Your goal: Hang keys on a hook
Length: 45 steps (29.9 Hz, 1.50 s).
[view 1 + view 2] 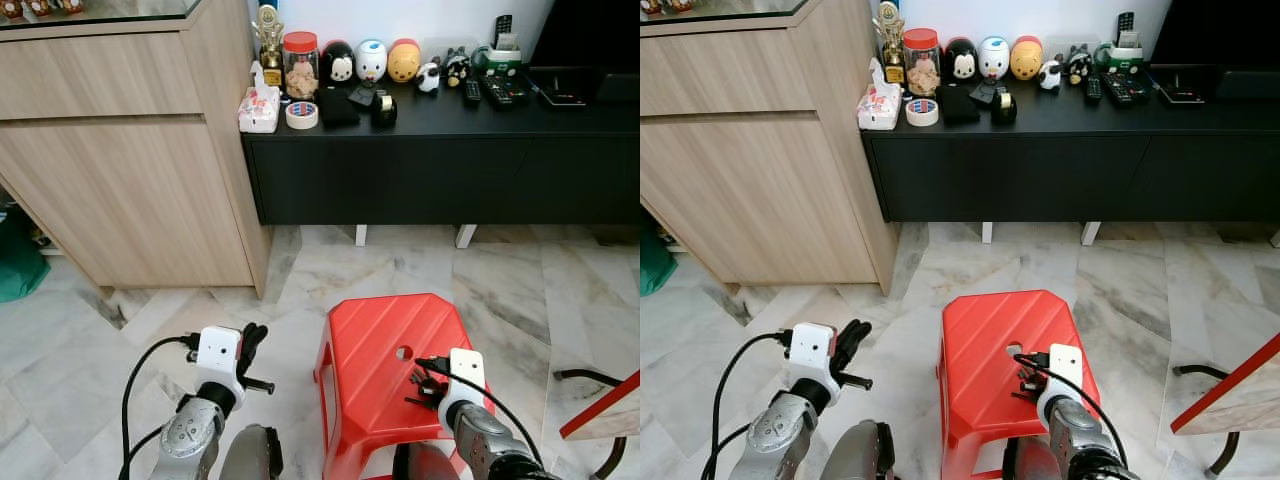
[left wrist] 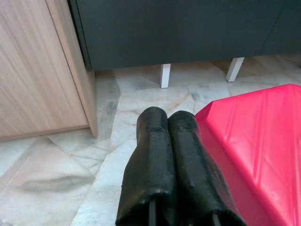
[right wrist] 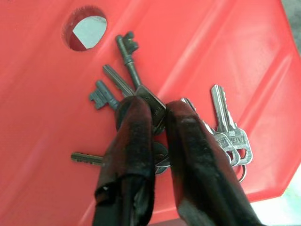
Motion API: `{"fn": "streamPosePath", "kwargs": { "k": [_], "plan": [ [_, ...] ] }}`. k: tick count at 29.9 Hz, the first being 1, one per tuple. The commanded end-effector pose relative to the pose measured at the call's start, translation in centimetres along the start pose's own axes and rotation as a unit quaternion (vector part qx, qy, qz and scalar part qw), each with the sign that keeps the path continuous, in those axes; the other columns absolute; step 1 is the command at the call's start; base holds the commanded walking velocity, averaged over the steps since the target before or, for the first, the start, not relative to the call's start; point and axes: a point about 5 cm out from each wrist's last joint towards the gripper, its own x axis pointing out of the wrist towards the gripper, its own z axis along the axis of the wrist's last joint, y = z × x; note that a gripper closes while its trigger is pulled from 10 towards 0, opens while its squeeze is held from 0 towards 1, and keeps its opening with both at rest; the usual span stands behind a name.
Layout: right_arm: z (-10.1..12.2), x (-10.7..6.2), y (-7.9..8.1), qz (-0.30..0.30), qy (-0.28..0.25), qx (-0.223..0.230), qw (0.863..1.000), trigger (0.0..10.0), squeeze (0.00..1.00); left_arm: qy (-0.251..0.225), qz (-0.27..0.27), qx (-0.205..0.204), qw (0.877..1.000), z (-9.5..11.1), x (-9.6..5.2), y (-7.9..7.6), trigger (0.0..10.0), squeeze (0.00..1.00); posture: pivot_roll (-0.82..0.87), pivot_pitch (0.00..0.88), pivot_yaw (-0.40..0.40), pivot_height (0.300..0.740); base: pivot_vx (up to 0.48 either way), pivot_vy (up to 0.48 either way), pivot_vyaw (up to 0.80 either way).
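**Right gripper closed on the keys atop the red stool**

My right gripper (image 3: 157, 110) sits low in the right wrist frame, its two black fingers (image 3: 129, 141) pinched onto the bunch of metal keys (image 3: 141, 101) at the middle of the bunch. The keys fan out flat on the red plastic stool (image 3: 42, 94): dark old-fashioned keys with notched bits point toward the upper left of that frame, and silver flat keys (image 3: 230, 132) lie to the right of the fingers. A round hole (image 3: 86, 29) in the stool top shows at the upper left, just beyond the key tips.

From the head camera I see the same gripper at the lower right of the frame (image 1: 428, 385), over the near right part of the stool seat (image 1: 380, 340), with the keys as a small dark cluster under it.

My left gripper (image 1: 250, 345) hangs at the lower left of the head frame, over the pale marble floor (image 1: 500, 290) and just left of the stool; its fingers (image 2: 155, 155) are pressed together on nothing.

Farther up, a black low cabinet (image 1: 440, 165) spans the upper right, carrying a red-lidded jar (image 1: 300, 65), a roll of tape (image 1: 301, 115), round toy figures (image 1: 371, 60) and remote controls (image 1: 495, 92). A light wooden cupboard (image 1: 120, 170) fills the upper left.
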Motion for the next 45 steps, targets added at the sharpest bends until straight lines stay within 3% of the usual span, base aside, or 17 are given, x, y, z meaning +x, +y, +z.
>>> {"fn": "streamPosePath", "kwargs": {
  "k": [1,21,26,34,35,36,37,45],
  "plan": [
    [-0.9,-0.1,0.1,0.001,0.015,0.0,1.0,0.0,0.0,0.007,-0.004,0.004,1.0,-0.1,0.0,-0.1,10.0,0.0,0.07,0.088,0.023,0.613,0.0,0.0,0.0],
    [2.3,0.0,0.7,0.022,-0.078,0.02,0.997,0.0,0.0,0.0,-0.001,-0.001,1.0,0.1,1.3,-0.5,10.0,0.0,0.04,0.046,-0.002,0.613,0.0,0.0,0.0],
    [3.3,-0.3,0.4,0.02,-0.137,0.037,0.99,0.0,0.0,-0.004,0.004,-0.003,1.0,0.1,1.5,-0.5,10.0,0.0,0.04,0.032,-0.014,0.613,0.0,0.0,0.0],
    [4.2,-1.4,0.2,0.035,-0.227,0.028,0.973,0.0,0.0,-0.007,0.008,-0.004,1.0,0.1,1.8,-0.4,10.0,0.0,0.02,0.004,-0.02,0.613,0.0,0.0,0.0],
    [4.3,-1.6,0.2,0.037,-0.235,0.027,0.971,2.5,0.0,-0.007,0.008,-0.004,1.0,0.1,1.8,-0.4,10.0,0.0,0.02,0.004,-0.02,0.613,0.0,0.0,0.0],
    [4.4,-1.7,0.2,0.038,-0.239,0.026,0.97,5.7,0.0,-0.007,0.008,-0.004,1.0,0.0,1.8,-0.4,10.0,0.0,0.02,0.004,-0.02,0.613,0.0,0.0,0.0],
    [4.4,-1.9,0.2,0.04,-0.246,0.017,0.968,10.0,0.0,-0.008,0.008,-0.005,1.0,0.0,1.9,-0.5,10.0,0.0,0.02,0.0,-0.021,0.613,0.0,0.0,0.0],
    [4.9,-3.0,0.5,0.063,-0.288,0.009,0.956,10.0,0.0,-0.008,0.008,-0.006,1.0,-0.1,2.1,-0.5,10.0,0.0,0.0,0.0,-0.02,0.613,0.0,0.0,0.0]
  ]
}}
